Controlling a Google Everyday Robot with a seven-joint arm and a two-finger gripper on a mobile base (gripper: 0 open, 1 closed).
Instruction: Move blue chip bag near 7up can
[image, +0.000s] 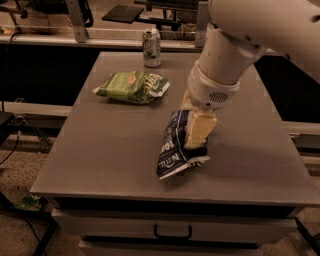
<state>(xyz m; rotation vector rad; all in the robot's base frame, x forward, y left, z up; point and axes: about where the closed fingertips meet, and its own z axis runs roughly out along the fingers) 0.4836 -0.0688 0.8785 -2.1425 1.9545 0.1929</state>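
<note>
My gripper (196, 145) is down over the middle-right part of the flat grey surface (100, 155), pointing almost straight down from my thick white arm (235, 55), which comes in from the upper right. My cream-coloured fingers (200, 127) are pinched together on the blue chip bag (170, 150), a crinkled dark navy foil packet with white lettering. They hold it along its right edge, and the foil is bunched up around the tips.

The bag is long and runs roughly front to back. Its upper end is tucked in beside my wrist, and its lower end points toward the front edge of the surface. Its upper part is raised off the surface in my fingers, and the lower end slants down.

The 7up can (151, 47), a small upright green-and-white soda can with a silver top, stands near the back edge of the surface, left of my arm. It is well apart from the blue chip bag.

Between the two, off to the left, the green chip bag (132, 86) lies flat. It is a crumpled light-green foil packet with a red and white label, and it touches neither the can nor the blue bag.

Below the front edge of the surface is a pale drawer front with a dark handle (172, 232).
</note>
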